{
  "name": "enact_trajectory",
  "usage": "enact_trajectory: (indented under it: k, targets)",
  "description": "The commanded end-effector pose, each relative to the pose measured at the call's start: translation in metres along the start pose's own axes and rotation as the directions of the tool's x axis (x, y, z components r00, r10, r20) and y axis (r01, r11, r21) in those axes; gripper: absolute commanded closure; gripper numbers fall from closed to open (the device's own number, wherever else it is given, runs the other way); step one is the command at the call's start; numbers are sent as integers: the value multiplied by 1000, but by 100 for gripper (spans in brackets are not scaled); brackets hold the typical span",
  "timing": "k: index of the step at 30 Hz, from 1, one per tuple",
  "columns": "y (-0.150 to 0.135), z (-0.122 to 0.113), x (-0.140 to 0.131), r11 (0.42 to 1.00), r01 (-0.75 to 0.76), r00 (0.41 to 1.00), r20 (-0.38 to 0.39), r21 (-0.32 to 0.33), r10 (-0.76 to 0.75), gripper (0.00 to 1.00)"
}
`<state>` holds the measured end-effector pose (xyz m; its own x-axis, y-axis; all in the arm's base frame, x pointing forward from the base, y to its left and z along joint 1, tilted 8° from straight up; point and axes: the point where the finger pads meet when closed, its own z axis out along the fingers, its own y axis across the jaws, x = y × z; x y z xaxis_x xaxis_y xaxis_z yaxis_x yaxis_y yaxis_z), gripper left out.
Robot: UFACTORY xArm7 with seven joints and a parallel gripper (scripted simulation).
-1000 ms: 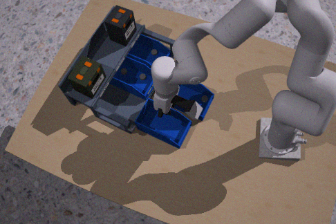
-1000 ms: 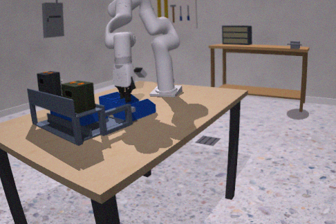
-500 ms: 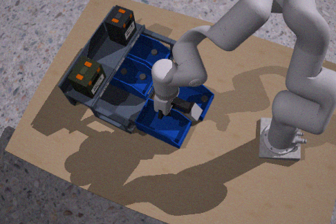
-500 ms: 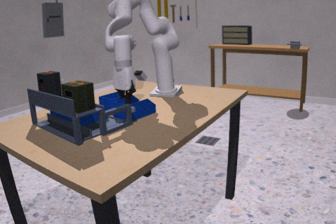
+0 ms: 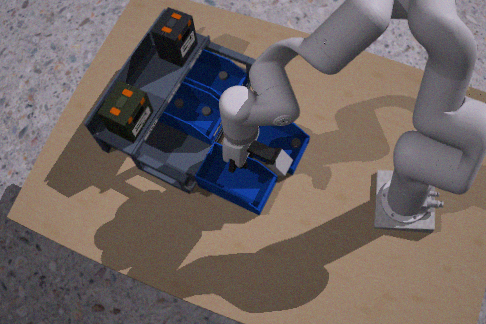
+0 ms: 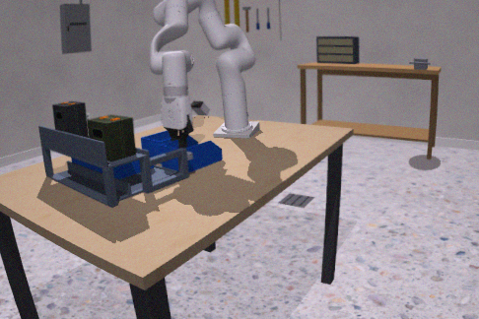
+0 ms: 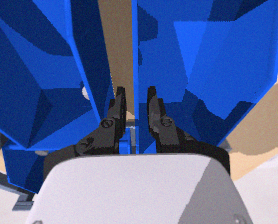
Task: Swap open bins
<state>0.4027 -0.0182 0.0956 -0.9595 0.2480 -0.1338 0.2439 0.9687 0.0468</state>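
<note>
- The hand (image 5: 233,165) hangs straight down over the gap between the two blue bins on the table (image 5: 350,84). Its fingers are partly open and stand either side of a thin side wall.
- In the wrist view that wall runs up between the fingers, but I see no squeeze on it. I judge the hand to be straddling the wall, not gripping it.
- The wall seems to belong to the empty bin (image 5: 240,184), at 5 o'clock from the hand. This bin appears to sit flat on the table, its rear end just beside the shelf front.
- A hold on a side wall would let the arm slide or lift the bin without reaching under it.
- The parts bin (image 5: 301,150) lies at 2 o'clock from the hand, close beside the empty bin with a strip of table showing between them.
- The vacant place (image 5: 167,146) is at 9 o'clock, bare grey floor on the shelf (image 5: 145,71). The empty bin partly blocks its front, so it probably needs moving aside first.
- Count of blue bins: four, two on the shelf (image 5: 212,66) (image 5: 192,116) and two on the table.
- Count of visible parts: one in the far shelf bin, two in the nearer, two in the table bin.
- Count of boxes on the shelf's upper board: two, one black (image 5: 173,35) and one green (image 5: 125,110).
</note>
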Motion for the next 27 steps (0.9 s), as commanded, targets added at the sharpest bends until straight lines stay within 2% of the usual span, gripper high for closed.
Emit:
enact_trajectory:
  k: [1, 2, 27]
  targets:
    - [0, -1, -1, 1000, 0, 1000, 3, 0, 0, 74]
    - [0, -1, -1, 1000, 0, 1000, 3, 0, 0, 100]
    - [0, -1, -1, 1000, 0, 1000, 3, 0, 0, 100]
